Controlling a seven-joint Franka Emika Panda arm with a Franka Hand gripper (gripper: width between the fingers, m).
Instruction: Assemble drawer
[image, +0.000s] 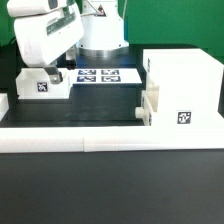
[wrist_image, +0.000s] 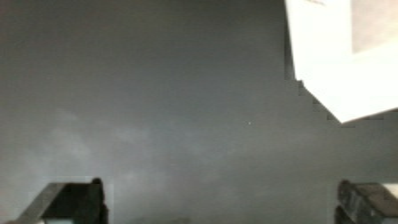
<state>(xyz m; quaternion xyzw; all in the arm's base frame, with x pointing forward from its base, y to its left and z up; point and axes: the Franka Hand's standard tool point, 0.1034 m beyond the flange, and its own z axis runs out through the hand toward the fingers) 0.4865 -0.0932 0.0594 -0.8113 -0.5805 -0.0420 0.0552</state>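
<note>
Dark fingertips (wrist_image: 71, 203) of the gripper (wrist_image: 222, 205) stand wide apart at the near edge of the wrist view. Only bare black table (wrist_image: 160, 110) shows between them, and they hold nothing. A white corner of a drawer part (wrist_image: 347, 50) lies off to one side of the open jaws, not between them. In the exterior view the arm (image: 45, 40) hangs low at the exterior view's left, and a small tray (image: 40, 86) with a square tag sits on the table just under it. The marker board (image: 105, 73) lies flat near that tray, toward the exterior view's right. Farther right stands the large case (image: 190, 80), with a second tray (image: 150, 102) set into its left side. A low white border rail (image: 110, 138) runs along the front.
</note>
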